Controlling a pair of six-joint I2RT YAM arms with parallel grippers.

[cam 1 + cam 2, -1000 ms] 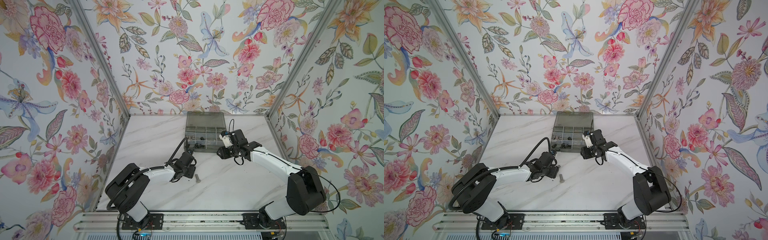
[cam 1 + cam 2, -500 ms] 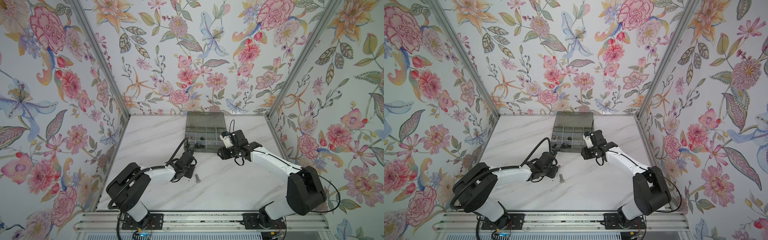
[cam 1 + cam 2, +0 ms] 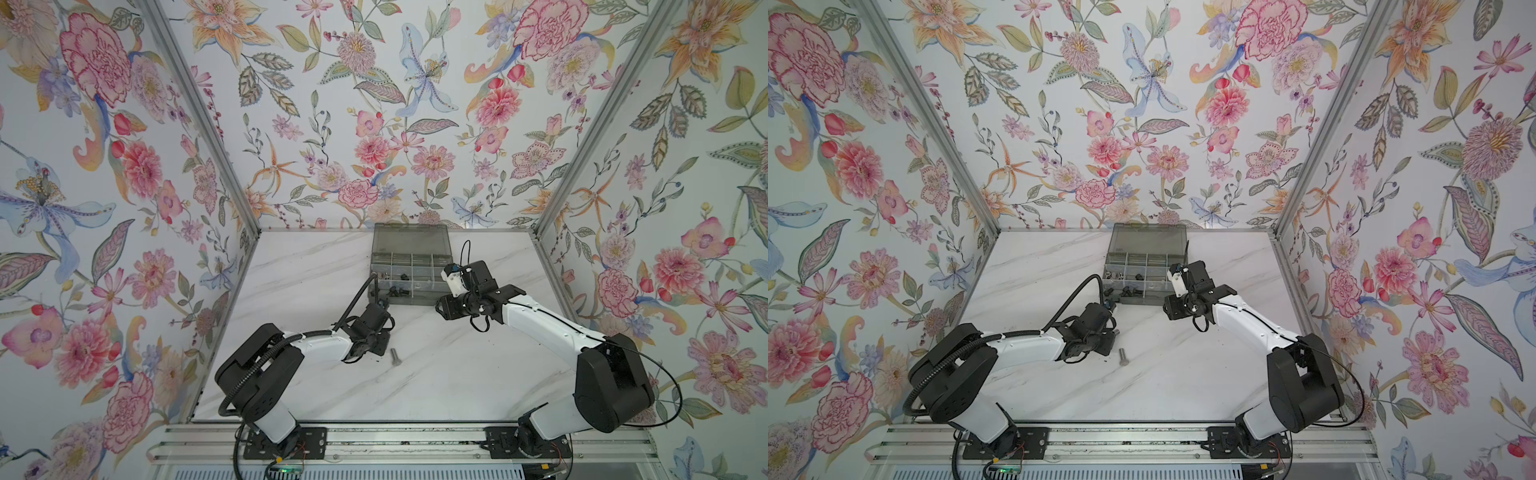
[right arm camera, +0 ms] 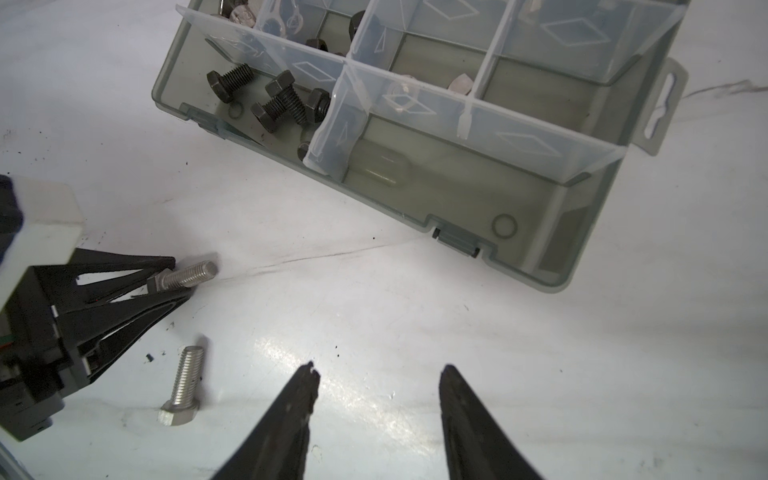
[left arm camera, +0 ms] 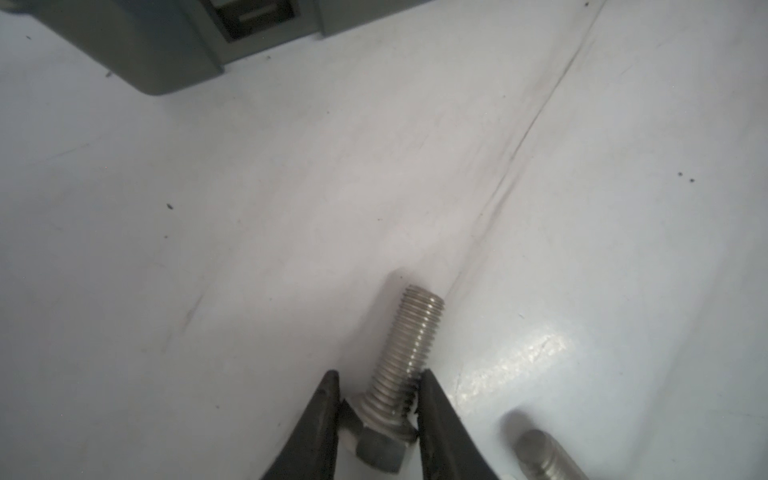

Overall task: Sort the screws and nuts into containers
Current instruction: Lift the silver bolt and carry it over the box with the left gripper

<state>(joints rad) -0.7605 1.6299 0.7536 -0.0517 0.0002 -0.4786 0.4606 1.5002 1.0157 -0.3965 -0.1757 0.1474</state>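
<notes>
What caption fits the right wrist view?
Left gripper pinches a silver bolt near the organizer box; a second bolt lies loose.

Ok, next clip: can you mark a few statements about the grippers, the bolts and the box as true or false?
1. The left gripper is closed on a silver bolt near its head. True.
2. The right gripper holds a nut. False: its jaws are open and empty, above the table.
3. A second silver bolt lies loose on the table. True.
4. Several black bolts lie together in one corner cell of the box. True.
5. The box is shut. False: its lid is swung back and the cells are exposed.
</notes>
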